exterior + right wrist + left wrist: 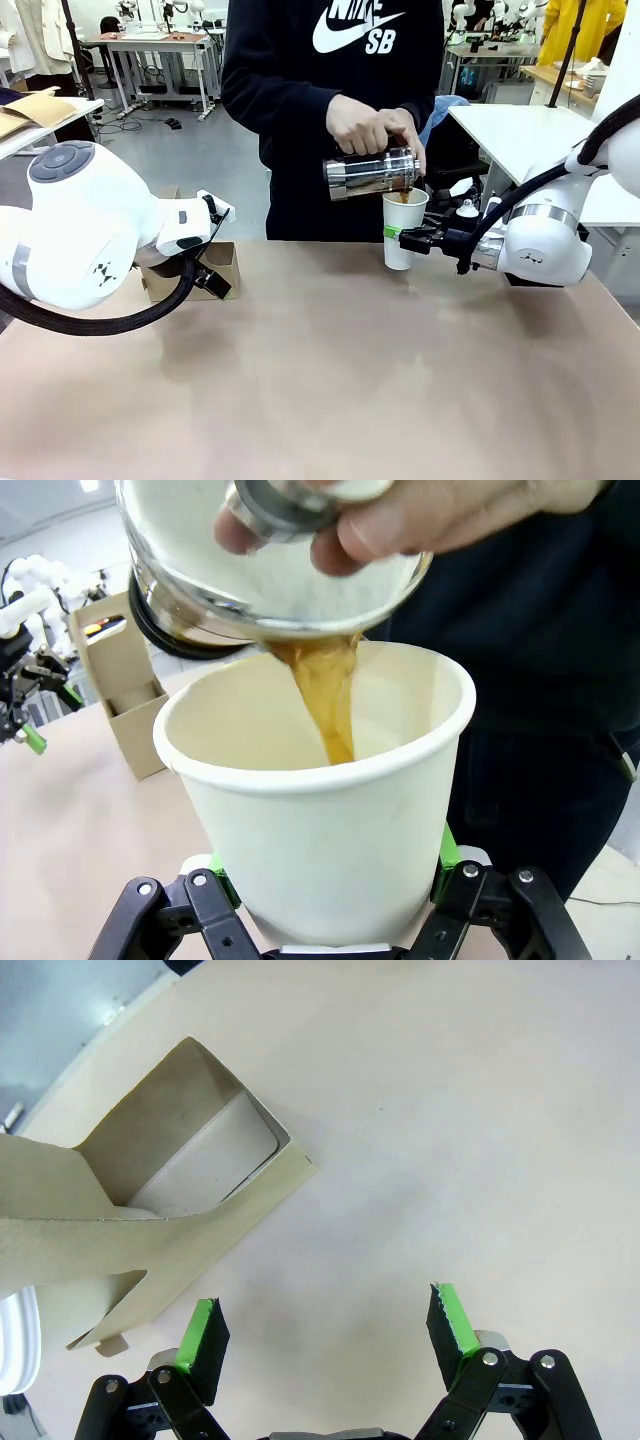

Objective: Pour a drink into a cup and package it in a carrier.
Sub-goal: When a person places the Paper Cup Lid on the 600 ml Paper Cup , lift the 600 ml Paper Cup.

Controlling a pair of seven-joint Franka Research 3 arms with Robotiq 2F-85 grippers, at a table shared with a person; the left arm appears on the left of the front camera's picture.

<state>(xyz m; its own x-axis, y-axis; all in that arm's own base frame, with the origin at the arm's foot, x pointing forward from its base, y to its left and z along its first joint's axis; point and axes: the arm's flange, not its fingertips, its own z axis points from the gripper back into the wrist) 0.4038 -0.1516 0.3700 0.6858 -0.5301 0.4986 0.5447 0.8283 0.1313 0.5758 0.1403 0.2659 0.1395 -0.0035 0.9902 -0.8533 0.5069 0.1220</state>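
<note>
- The tan table (320,380) lies under both grippers; bare tabletop shows between the left gripper's spread fingers.
- A person (300,100) in a dark sweatshirt stands at the far edge, directly beyond the right gripper.
- The left arm (80,230) hangs over the table's left part. The left gripper (325,1325) points down at the table with its jaws wide apart and nothing between the green pads (200,1335).
- The right arm (545,240) reaches in level from the right. The right gripper (335,875) is clamped on the cup, one green pad on each side of its lower wall.
- The brown cardboard carrier (190,1190) sits on the table just beyond the left gripper's left finger. It is close to that pad but apart from it, and one square pocket is open towards the camera.
- The glass jug (368,173) with metal bands is tipped nearly level in the person's hand (365,125), directly above the right gripper, its lip over the cup's rim.
- The white paper cup (330,850) stands upright between the right gripper's fingers, mouth open upward.
- The drink (330,700) falls as a thin amber-brown stream from the jug's lip into the cup, straight above the right gripper.
</note>
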